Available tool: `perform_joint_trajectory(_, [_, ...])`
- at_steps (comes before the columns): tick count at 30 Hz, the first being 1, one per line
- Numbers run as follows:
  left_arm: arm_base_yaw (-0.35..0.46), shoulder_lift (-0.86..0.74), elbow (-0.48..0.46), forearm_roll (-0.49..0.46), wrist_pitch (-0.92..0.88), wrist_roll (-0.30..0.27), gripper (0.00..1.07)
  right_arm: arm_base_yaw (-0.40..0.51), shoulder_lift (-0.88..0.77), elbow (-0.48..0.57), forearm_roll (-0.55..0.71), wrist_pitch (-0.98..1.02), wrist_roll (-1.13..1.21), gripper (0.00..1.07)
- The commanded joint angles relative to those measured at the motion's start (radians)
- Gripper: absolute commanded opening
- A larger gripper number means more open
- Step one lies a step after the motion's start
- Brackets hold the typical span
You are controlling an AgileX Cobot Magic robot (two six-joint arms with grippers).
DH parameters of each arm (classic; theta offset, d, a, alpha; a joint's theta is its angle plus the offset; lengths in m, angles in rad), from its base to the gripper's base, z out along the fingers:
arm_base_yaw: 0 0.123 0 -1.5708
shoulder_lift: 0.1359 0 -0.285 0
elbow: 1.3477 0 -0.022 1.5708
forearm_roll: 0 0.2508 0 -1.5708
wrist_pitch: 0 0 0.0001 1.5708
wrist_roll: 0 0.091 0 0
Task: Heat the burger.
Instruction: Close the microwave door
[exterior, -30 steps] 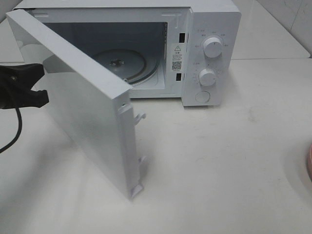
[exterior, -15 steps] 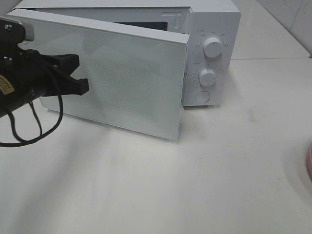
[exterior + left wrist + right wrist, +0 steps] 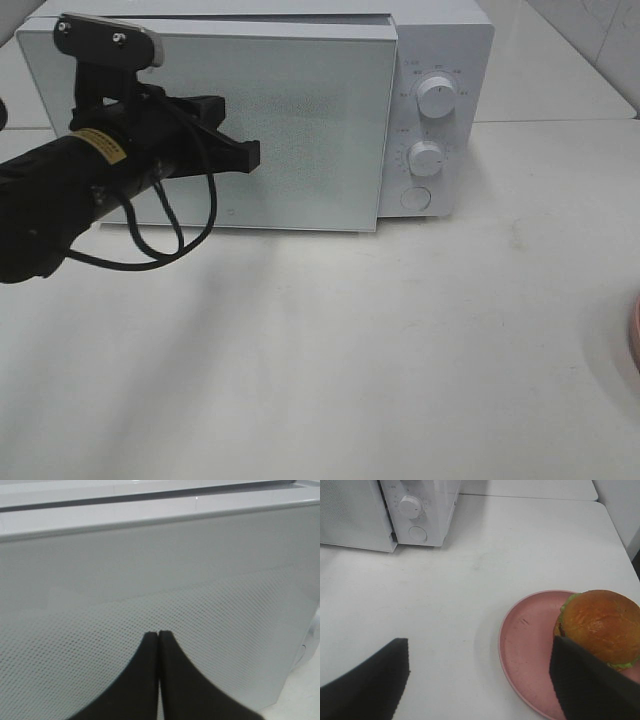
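Note:
The burger [image 3: 600, 622] has a glossy brown bun with green lettuce at its edge and sits on a pink plate [image 3: 530, 645], seen only in the right wrist view. My right gripper [image 3: 480, 645] hangs open above the table, and one of its fingers [image 3: 585, 680] overlaps the burger's near side in the picture. The white microwave [image 3: 440, 60] stands at the back, its door [image 3: 300, 130] swung almost flat against the body. My left gripper [image 3: 250, 155] is shut, with its closed tips [image 3: 158, 635] at the door's mesh front [image 3: 200, 580].
Two round dials [image 3: 437, 97] and a round button [image 3: 414, 198] sit on the microwave's right panel. A sliver of the pink plate's rim [image 3: 634, 335] shows at the right edge of the high view. A black cable [image 3: 165, 235] loops under my left arm.
The microwave door has swung from wide open to nearly shut. My left arm has moved right and toward the microwave with the door. The right gripper has not moved.

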Motion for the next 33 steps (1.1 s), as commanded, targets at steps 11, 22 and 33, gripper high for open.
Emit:
perform_joint_trajectory(11, [-0.100, 0.125, -0.251, -0.258, 0.083, 0.186, 0.00, -0.007, -0.029, 0.001, -0.001, 0.001, -0.007, 0.76])
perform_joint_trajectory(22, [-0.100, 0.203, -0.386, -0.326, 0.114, 0.233, 0.00, -0.007, -0.029, 0.001, -0.001, 0.001, -0.007, 0.76])
perform_joint_trajectory(33, [-0.056, 0.232, -0.483, -0.382, 0.159, 0.301, 0.00, -0.007, -0.029, 0.001, -0.001, 0.001, -0.007, 0.76])
